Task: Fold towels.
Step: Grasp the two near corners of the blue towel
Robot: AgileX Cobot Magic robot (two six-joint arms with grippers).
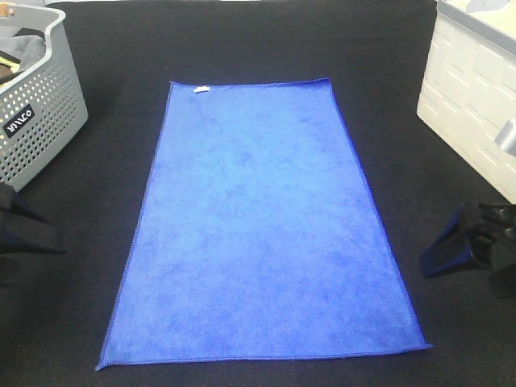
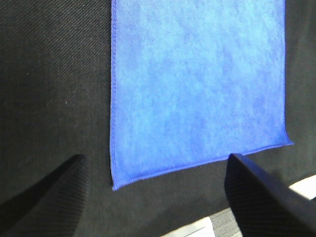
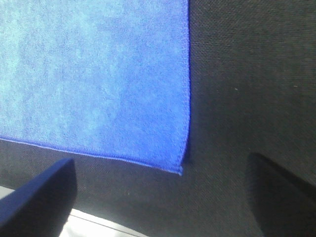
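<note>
Blue towel (image 1: 258,226) lying flat, fully spread on black tabletop (image 1: 97,322), long axis running away from robot. Small white tag (image 1: 201,89) showing at far edge.

Left gripper (image 2: 155,165) hanging beside towel's near-left side, fingers spread wide, gripping nothing. Right gripper (image 3: 160,163) hanging beside near-right side, fingers likewise parted, holding nothing. Each wrist view showing 1 near corner of towel between finger tips.

Grey perforated basket (image 1: 40,121) standing far left. White basket (image 1: 468,89) standing far right.
</note>
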